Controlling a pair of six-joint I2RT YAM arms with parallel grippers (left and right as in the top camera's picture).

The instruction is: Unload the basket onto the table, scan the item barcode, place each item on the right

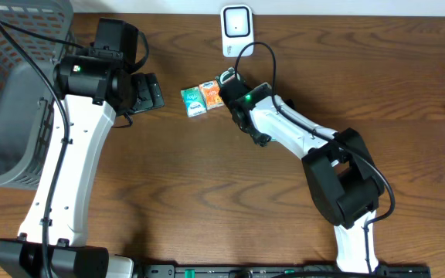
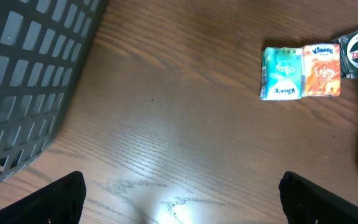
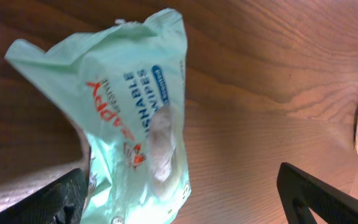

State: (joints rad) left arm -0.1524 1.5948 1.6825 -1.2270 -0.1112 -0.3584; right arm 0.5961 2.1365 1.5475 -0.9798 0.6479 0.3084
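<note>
The right arm's fingers (image 3: 48, 202) stand spread wide and released. The pale green soft plastic pack of flushable wipes (image 3: 129, 112) lies between them, apparently on the brown wooden worktop (image 3: 260, 74), crowded against one finger and well clear of the other. Closing from here would likely shove the off-centre pack sideways or pinch only a loose fold, so the limp film could slip or sag on the lift. Only the printed front shows, and I cannot tell where the barcode is, so a lift without turning may present the wrong face. The white upright barcode scanner (image 1: 236, 27) stands not far from these fingers, a short carry. The left arm's fingers (image 2: 48, 199), also released and empty, hover far off beside a grey mesh basket (image 2: 23, 74).
</note>
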